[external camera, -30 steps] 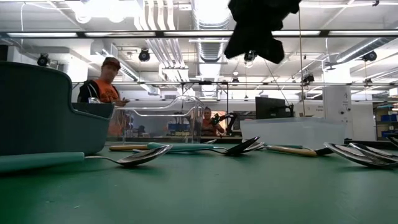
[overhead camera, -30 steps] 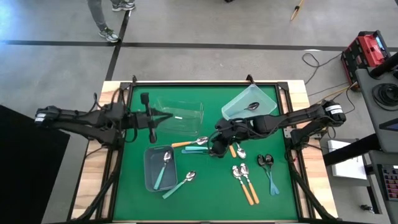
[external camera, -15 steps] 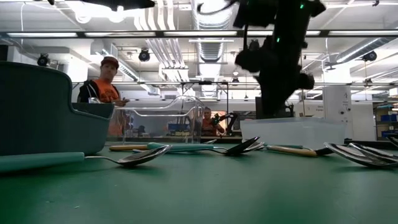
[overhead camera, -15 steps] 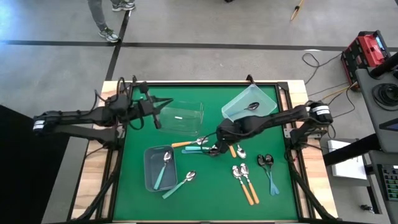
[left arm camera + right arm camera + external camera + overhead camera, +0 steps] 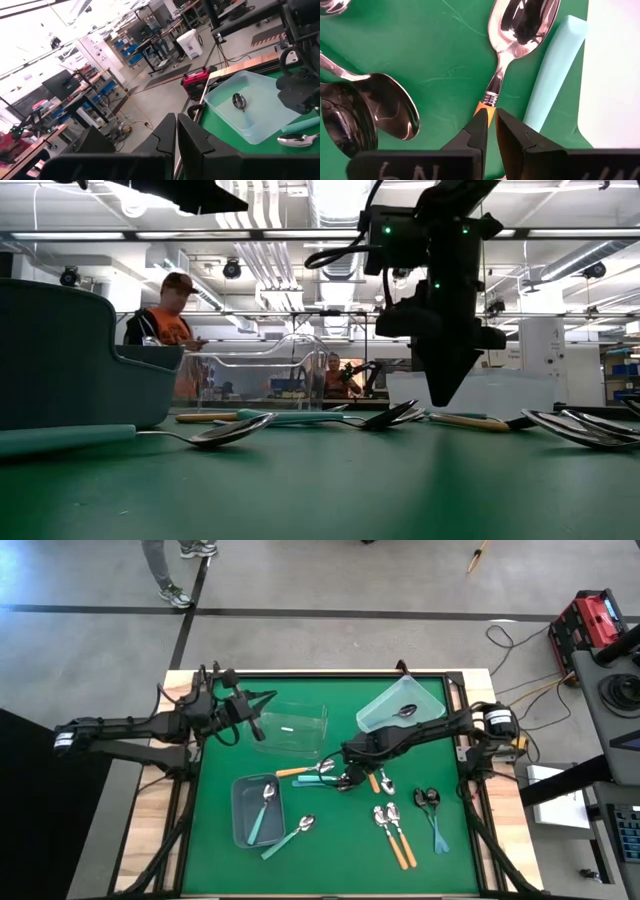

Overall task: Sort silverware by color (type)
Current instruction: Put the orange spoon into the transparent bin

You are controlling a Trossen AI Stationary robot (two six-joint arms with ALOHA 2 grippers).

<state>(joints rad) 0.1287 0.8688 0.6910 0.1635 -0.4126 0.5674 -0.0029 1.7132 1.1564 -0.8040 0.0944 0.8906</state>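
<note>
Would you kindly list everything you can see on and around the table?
orange spoons: about four; two in front, the rest mid-mat.
teal spoons: three; one in the grey bin, one beside it, one mid-mat.
blue spoons: four; two on the right, one in the pale tray, one mid-mat.
grey bin: one, front left.
clear bin: one, rear.
pale tray: one, rear right.
mat: one, green.
person: one, orange shirt, beyond the table.
left gripper: dark, shut, by the clear bin.
right gripper: dark, over an orange spoon mid-mat.
</note>
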